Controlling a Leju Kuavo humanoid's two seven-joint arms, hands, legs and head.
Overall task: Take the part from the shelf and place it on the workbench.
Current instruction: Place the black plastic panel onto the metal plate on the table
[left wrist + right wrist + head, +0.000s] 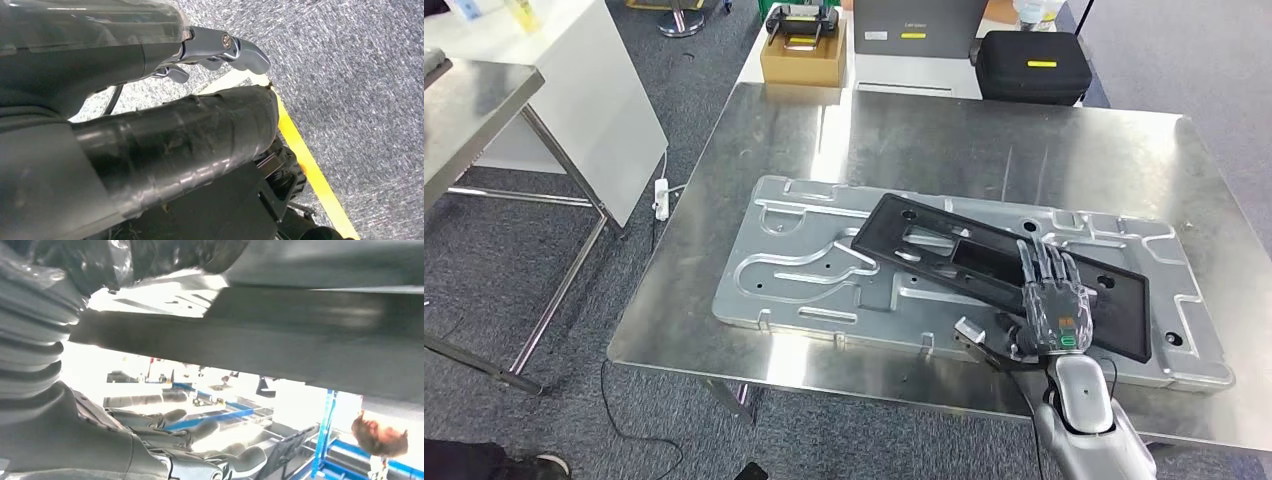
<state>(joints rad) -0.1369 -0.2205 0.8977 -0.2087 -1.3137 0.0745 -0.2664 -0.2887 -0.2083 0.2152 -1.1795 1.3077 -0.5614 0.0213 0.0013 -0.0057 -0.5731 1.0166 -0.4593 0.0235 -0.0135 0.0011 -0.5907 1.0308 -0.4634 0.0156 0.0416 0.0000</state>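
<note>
The left hand (220,50) hung beside the robot's body over the grey carpet, near a yellow floor line (305,165); its fingers (245,52) appeared extended with nothing between them. On the steel surface (754,200) lay a silver plate (804,270), long side across the view. The black part (984,262), a flat frame with cut-outs, rested diagonally on top of that plate, its left end toward the middle of the surface and its right end toward the near edge. The right hand (1049,300) lay on the right end of the part, fingers extended flat over its top face and thumb (974,340) out beside the near edge; the right wrist view showed the part's edge just above the open fingers (200,430), so whether the hand gripped the part or only rested on it could not be told. Judged from this layout, placement was the step in hand and nearly complete. The next move called for freeing the fingers without dragging the part, then lifting the hand straight off.
</note>
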